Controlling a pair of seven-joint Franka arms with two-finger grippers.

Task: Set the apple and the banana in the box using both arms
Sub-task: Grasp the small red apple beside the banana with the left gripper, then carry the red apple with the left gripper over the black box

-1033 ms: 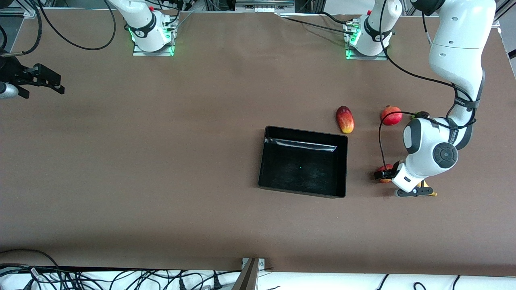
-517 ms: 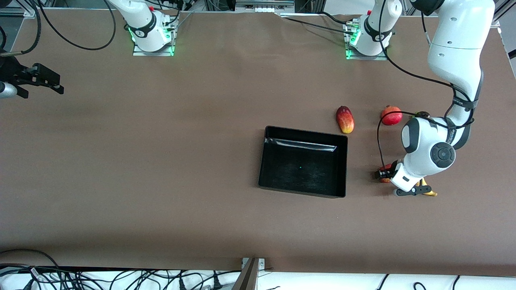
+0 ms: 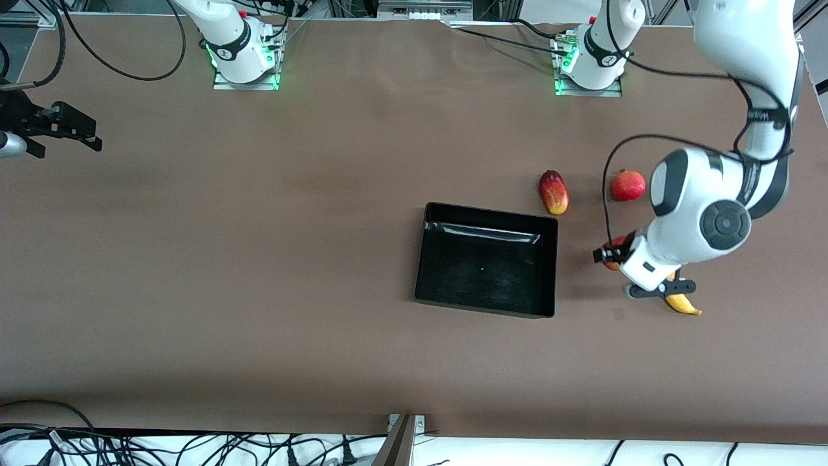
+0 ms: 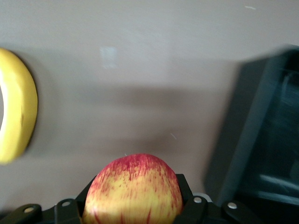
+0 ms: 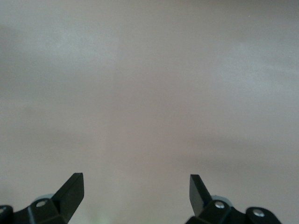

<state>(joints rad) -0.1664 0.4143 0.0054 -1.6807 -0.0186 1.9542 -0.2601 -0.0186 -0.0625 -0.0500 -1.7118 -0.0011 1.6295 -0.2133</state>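
The small round apple (image 4: 133, 191), red streaked over yellow, sits clamped between the half-closed fingers of the left gripper (image 3: 609, 254), lifted over the brown table (image 3: 259, 259) between the black shallow rectangular plastic box (image 3: 486, 260) and the long curved yellow banana (image 3: 683, 303). The banana lies on the table toward the left arm's end, partly under the white left arm's wrist, nearer the front camera than the uniformly red round fruit (image 3: 628, 185). The elongated red-yellow oval fruit (image 3: 554, 192) lies just beside the box's corner. The glossy-bottomed box holds no fruit. The right gripper (image 5: 136, 189) waits over bare table, its fingers spread wide and holding nothing. No writing is readable.
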